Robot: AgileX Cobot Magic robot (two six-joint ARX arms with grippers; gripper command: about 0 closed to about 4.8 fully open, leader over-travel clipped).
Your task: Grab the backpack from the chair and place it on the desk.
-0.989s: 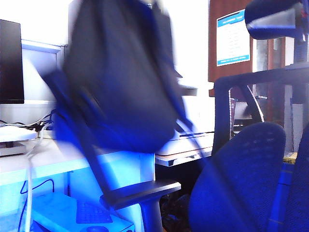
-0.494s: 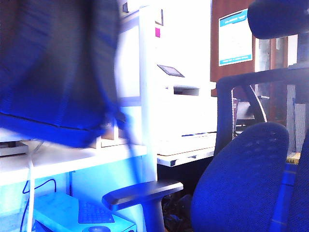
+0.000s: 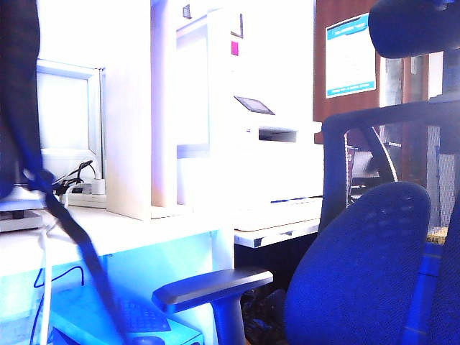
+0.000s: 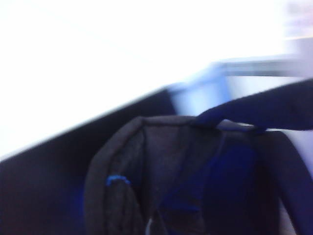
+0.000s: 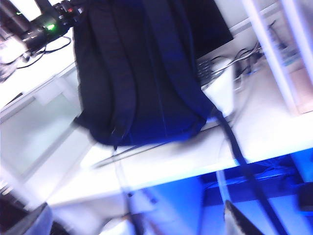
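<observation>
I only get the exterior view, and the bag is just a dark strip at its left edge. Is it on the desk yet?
Observer: The right wrist view shows the whole backpack upright over the white desk, straps facing the camera. I cannot tell whether it rests there.
Operator: What holds it up?
Observer: The left gripper, shut at the bag's top. It is out of frame, but the left wrist view shows a dark blue band there, likely the handle.
Operator: And the other claw?
Observer: The right gripper is open and empty, off the desk's front edge, apart from the backpack.
</observation>
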